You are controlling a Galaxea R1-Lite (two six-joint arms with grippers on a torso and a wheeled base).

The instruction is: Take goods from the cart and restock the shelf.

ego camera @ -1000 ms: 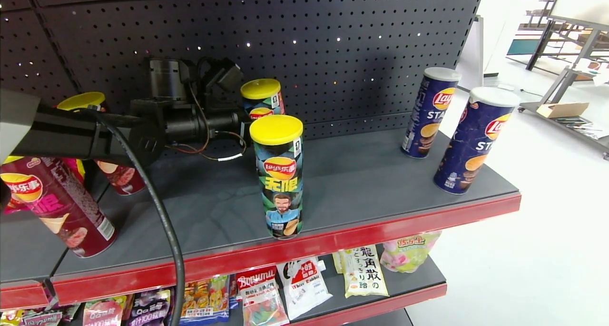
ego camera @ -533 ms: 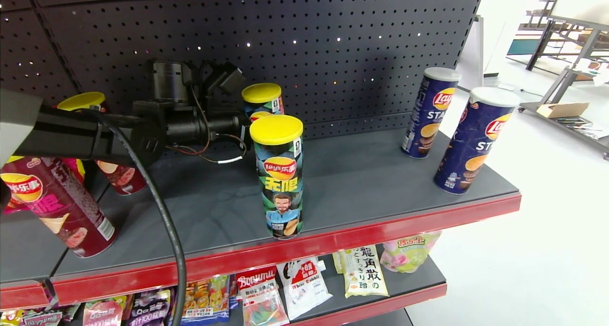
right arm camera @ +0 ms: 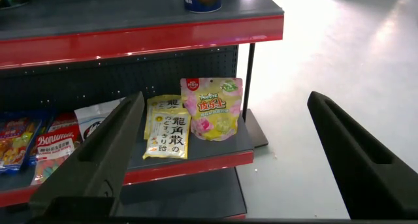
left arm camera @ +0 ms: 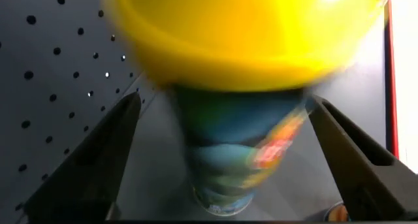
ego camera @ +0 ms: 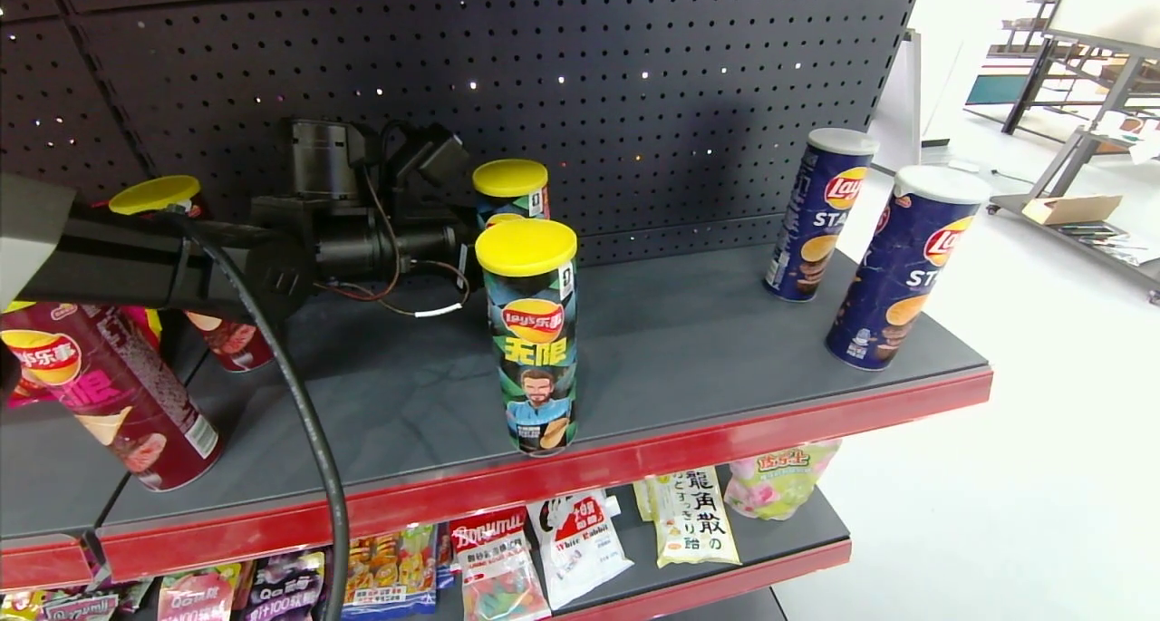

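Two green chip cans with yellow lids stand on the grey shelf (ego camera: 707, 349). One can (ego camera: 530, 331) is near the red front edge. The other can (ego camera: 510, 190) stands upright behind it, close to the pegboard. My left gripper (ego camera: 467, 231) reaches in from the left at that rear can, partly hidden by the front can's lid. In the left wrist view the rear can (left arm camera: 241, 139) sits between the spread fingers of my left gripper (left arm camera: 225, 100), which is open. My right gripper (right arm camera: 225, 96) is open and holds nothing, facing the lower shelf (right arm camera: 196, 162).
Two blue cans (ego camera: 818, 213) (ego camera: 902, 267) stand at the shelf's right end. Maroon cans (ego camera: 109, 385) (ego camera: 227, 335) crowd the left. Free shelf lies between the green and blue cans. Snack bags (right arm camera: 212, 106) fill the lower shelf. A black cable (ego camera: 308, 403) hangs off the left arm.
The left gripper and the rear can shifted slightly right and down; the can went from tilted to upright behind the front can.
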